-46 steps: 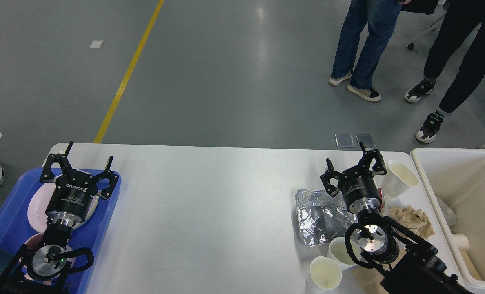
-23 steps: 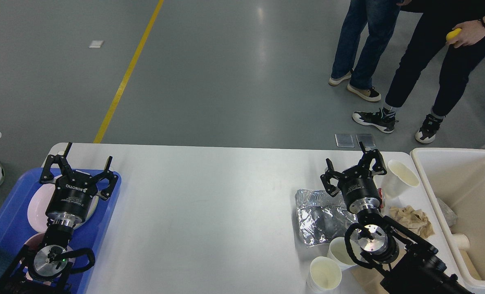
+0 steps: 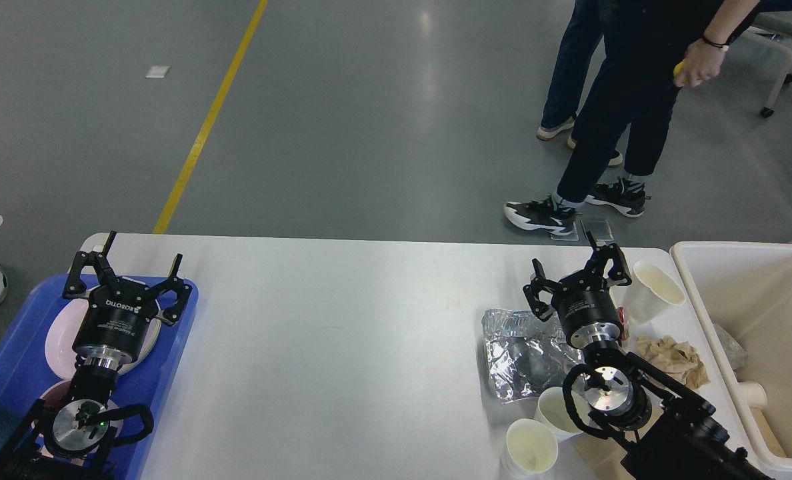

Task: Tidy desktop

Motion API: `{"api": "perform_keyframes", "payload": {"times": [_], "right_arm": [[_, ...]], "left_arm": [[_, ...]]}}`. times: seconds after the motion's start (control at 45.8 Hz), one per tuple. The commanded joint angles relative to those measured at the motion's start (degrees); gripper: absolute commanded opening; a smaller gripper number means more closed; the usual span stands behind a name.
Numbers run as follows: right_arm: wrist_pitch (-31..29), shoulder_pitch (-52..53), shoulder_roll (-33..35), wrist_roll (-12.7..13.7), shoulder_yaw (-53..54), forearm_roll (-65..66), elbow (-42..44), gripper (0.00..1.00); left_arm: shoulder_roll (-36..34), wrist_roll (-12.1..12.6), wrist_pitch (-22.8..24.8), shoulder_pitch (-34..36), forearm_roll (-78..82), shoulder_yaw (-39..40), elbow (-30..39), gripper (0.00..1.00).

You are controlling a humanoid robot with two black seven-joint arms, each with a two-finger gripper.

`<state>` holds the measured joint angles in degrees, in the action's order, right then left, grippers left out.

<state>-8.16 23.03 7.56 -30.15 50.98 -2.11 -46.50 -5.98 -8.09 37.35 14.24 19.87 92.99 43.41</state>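
The desktop [image 3: 343, 347] is the big white table that fills the lower middle of the frame, from the lower left to the lower right; your left gripper [image 3: 124, 270] sits at the lower left, over the blue tray [image 3: 181, 313], and its two fingers are spread wide apart with nothing between them; under it in the tray you can see a white plate [image 3: 59, 340]; your right gripper [image 3: 573, 273] sits at the lower right, and its fingers are spread apart too, holding nothing; just below and left of it a crumpled sheet of foil [image 3: 523, 353] lies flat on the table; just right of the right gripper a paper cup [image 3: 653, 290] lies tipped on its side, with its open mouth facing up and right; a scrunched brown napkin [image 3: 673, 360] lies below that cup, near the right arm; two more paper cups [image 3: 531, 448] stand at the bottom edge, touching each other, with one partly hidden by the arm; a deep white bin [image 3: 743, 250] sits at the far right, just beside the table; two people's legs [image 3: 609, 120] stand on the grey floor at the upper right
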Motion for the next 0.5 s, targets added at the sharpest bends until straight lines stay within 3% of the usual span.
{"api": "perform_keyframes", "payload": {"times": [0.0, 0.481], "right_arm": [[-0.02, 0.0, 0.0, 0.09, 0.0, 0.0, 0.0, 1.0], [-0.19, 1.41, 2.72, 0.27, 4.74, -0.27, -1.58, 1.0]], "left_arm": [[0.0, 0.0, 0.0, 0.0, 0.0, 0.0, 0.01, 0.96], [0.0, 0.09, 0.0, 0.0, 0.0, 0.0, 0.01, 0.96]]}}
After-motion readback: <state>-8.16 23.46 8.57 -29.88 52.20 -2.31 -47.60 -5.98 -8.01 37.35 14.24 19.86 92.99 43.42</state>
